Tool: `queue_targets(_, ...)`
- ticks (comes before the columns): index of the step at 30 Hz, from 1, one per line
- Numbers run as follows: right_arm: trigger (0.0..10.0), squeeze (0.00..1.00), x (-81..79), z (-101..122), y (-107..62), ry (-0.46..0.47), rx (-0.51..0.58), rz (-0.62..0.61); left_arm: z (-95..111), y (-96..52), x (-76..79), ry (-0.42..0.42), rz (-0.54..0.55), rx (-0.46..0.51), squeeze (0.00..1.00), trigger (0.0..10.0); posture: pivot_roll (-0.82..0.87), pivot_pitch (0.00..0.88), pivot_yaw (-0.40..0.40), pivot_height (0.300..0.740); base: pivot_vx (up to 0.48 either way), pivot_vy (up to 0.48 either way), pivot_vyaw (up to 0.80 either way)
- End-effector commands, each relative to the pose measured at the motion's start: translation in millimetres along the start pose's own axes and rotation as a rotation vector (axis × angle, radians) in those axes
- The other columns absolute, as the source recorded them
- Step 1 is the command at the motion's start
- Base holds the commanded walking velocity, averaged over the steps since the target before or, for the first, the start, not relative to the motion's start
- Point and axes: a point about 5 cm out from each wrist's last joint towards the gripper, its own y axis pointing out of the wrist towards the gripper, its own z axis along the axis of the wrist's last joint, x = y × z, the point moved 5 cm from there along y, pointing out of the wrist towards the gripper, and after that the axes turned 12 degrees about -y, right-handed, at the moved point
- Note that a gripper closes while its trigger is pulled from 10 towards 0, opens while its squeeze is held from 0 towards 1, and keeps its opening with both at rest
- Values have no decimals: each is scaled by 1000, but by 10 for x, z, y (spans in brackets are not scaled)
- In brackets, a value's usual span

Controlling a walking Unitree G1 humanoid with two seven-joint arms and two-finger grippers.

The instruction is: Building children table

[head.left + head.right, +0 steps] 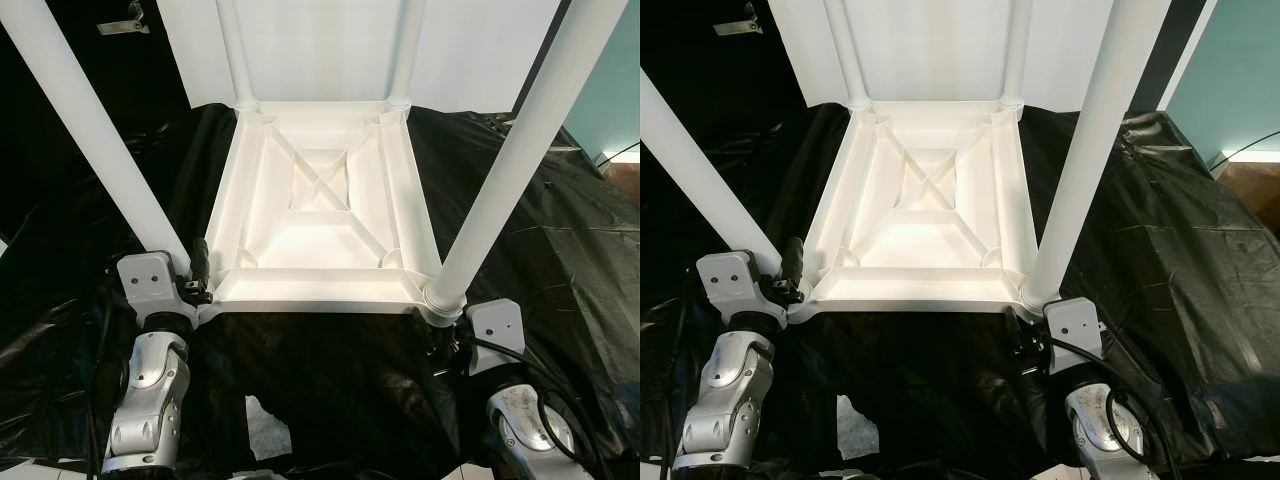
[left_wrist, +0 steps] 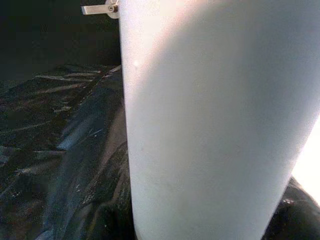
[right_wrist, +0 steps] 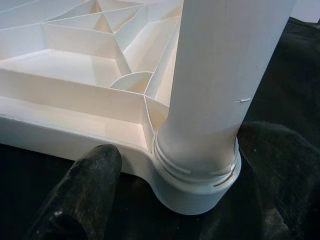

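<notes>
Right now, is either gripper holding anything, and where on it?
Both are at the upturned white table. Left gripper sits at the base of the near-left leg, right gripper by the near-right leg's socket. A closed grasp cannot be told.

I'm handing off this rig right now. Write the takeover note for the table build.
Left gripper: at the near-left leg, by its socket; grip unclear.
Right gripper: beside the near-right leg base, one finger at the tabletop rim.
Tabletop lies upside down on black sheeting.
Done: all four legs stand in corner sockets.
Left: confirm seating, flip upright.
</notes>
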Motion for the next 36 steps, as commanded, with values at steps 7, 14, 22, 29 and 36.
queue_targets(7,10000,0,-53,-50,-68,197,-43,48,-172,-11,101,1,-61,-68,0,10000,-6,51,10,740,0,0,0)
queue_targets(14,10000,0,-168,-28,-161,399,-40,192,-173,0,101,4,-64,-65,0,10000,-11,44,11,740,0,0,0)
queue_targets(22,10000,0,-389,126,-177,405,2,375,-197,8,123,2,-70,-68,0,10000,-11,36,8,740,0,0,0)
queue_targets(29,10000,0,-354,128,-42,306,31,479,-224,19,129,-4,-67,-68,0,10000,-9,24,8,740,0,0,0)
queue_targets(36,10000,0,-339,167,275,183,94,502,-246,43,185,-15,-79,-65,0,10000,6,11,8,740,0,0,0)
